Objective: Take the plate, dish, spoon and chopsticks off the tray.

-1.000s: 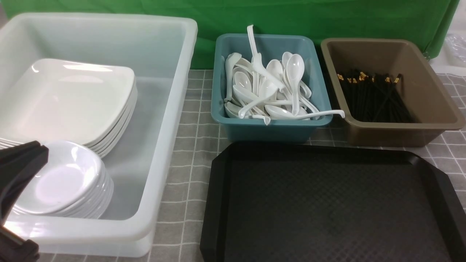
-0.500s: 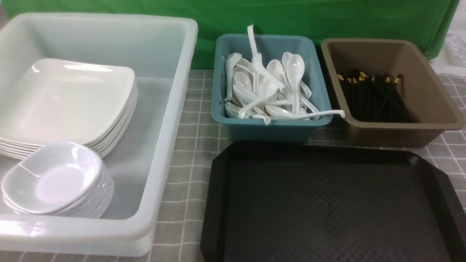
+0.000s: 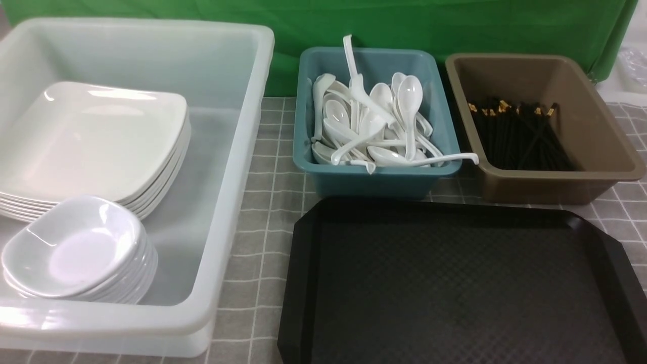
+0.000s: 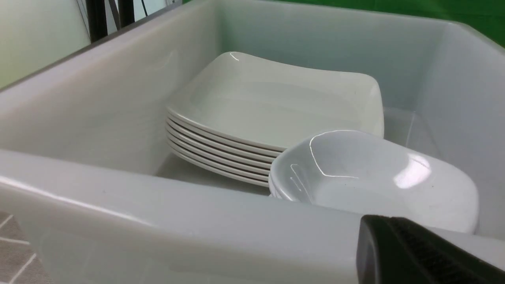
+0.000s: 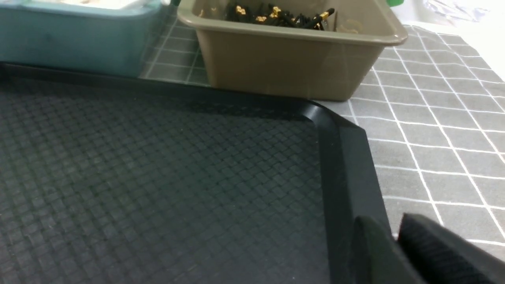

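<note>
The black tray [image 3: 455,283] lies at the front right with nothing on it; its textured floor [image 5: 158,177] fills the right wrist view. Large square white plates [image 3: 96,136] sit stacked in the white tub [image 3: 237,167], with a stack of small dishes [image 3: 76,247] in front of them. The left wrist view shows both stacks, plates [image 4: 276,102] and dishes [image 4: 375,177]. White spoons [image 3: 374,126] fill the teal tub. Black chopsticks [image 3: 520,131] lie in the brown tub. My left gripper [image 4: 380,228] is shut and empty, just outside the tub's near wall. My right gripper [image 5: 394,230] hovers over the tray's right rim, fingers slightly apart, holding nothing.
The teal tub [image 3: 371,177] and the brown tub [image 3: 556,182] stand side by side behind the tray. A grey checked cloth [image 3: 263,217] covers the table. A green backdrop closes off the far side. Neither arm shows in the front view.
My left gripper has pulled back out of the front view at the lower left. The dishes, tubs and tray have not moved.
</note>
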You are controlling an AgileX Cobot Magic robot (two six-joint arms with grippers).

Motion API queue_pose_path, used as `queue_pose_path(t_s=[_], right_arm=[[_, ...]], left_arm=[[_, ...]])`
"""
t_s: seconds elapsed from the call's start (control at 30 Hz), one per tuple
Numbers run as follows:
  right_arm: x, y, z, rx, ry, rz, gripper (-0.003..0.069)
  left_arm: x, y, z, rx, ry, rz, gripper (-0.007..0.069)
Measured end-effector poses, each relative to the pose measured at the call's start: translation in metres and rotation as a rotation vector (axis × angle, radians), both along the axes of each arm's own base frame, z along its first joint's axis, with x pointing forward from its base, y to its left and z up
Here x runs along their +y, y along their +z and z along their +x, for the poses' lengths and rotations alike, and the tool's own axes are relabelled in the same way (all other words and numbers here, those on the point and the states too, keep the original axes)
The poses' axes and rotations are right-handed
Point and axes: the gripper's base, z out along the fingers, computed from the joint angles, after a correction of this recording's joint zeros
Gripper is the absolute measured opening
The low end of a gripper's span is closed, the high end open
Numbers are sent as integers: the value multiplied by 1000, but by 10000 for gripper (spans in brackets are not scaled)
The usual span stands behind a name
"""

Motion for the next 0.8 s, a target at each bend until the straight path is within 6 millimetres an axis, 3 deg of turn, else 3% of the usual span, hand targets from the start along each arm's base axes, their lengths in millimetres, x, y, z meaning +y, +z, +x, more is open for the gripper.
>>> queue_pose_path(t_s=[0.8], right_arm=[[0, 0, 0, 0, 0, 0, 186]], left_arm=[[0, 0, 0, -2, 2, -8, 13]])
